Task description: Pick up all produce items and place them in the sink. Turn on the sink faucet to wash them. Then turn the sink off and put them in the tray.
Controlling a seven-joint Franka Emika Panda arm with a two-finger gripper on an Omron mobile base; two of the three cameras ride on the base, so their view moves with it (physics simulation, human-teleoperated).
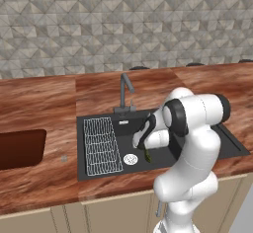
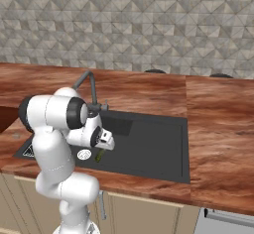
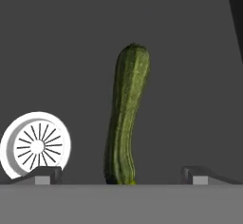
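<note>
The pincer (image 3: pixel 121 175) hangs low inside the sink (image 1: pixel 232 143), its two dark finger tips (image 3: pixel 42 174) spread as wide as they go with nothing clamped between them. Between the tips lies the cucumber (image 3: pixel 126 116), flat on the black basin floor: dark green with paler lengthwise streaks, slightly bent, one blunt end toward twelve o'clock in the hand view and the other at six o'clock, at the grey band. Neither tip touches it. At about eight o'clock from the vegetable sits the round silver drain (image 3: pixel 37 145), with radiating slots.

In the left base view the pincer (image 1: pixel 144 145) shows as a dark shape under the white wrist, and only a short green end of the cucumber (image 1: pixel 148 156) peeks out at its five o'clock, just beside the drain (image 1: pixel 130 159). That view also gives the white wire rack (image 1: pixel 102 145) at nine o'clock, the faucet (image 1: pixel 125 94) at twelve o'clock behind the basin, and the reddish-brown tray (image 1: pixel 20 148) far toward nine o'clock on the wooden countertop (image 1: pixel 39 98).

The right base view has the cucumber (image 2: pixel 99 154) as a thin sliver below the hand, beside the drain (image 2: pixel 84 154), and the wide bare black panel of the sink (image 2: pixel 158 148) stretching toward three o'clock.
</note>
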